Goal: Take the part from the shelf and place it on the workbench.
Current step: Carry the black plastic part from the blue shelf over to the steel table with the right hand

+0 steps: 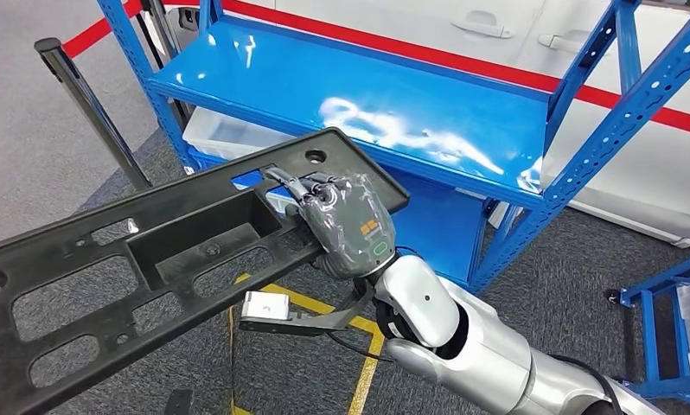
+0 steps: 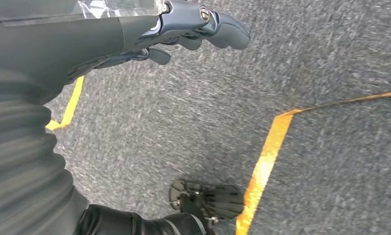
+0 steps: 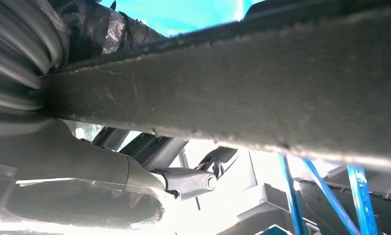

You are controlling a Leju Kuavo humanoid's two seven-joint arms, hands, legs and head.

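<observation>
A long black plastic part (image 1: 151, 259) with several cutouts runs from the lower left up to the blue shelf (image 1: 367, 104). It hangs in the air in front of the shelf's upper board. My right hand (image 1: 350, 220) grips its right end, fingers hooked over the near edge into a cutout. In the right wrist view the part's edge (image 3: 232, 83) crosses close in front, with the thumb (image 3: 188, 181) below it. My left hand (image 2: 183, 34) hangs over the grey carpet, fingers loosely apart and holding nothing.
A white bin (image 1: 225, 134) sits on the shelf's lower level. A dark metal post (image 1: 91, 104) stands at the left, and a second blue rack (image 1: 670, 294) at the right. Yellow floor tape (image 1: 367, 363) marks the carpet below.
</observation>
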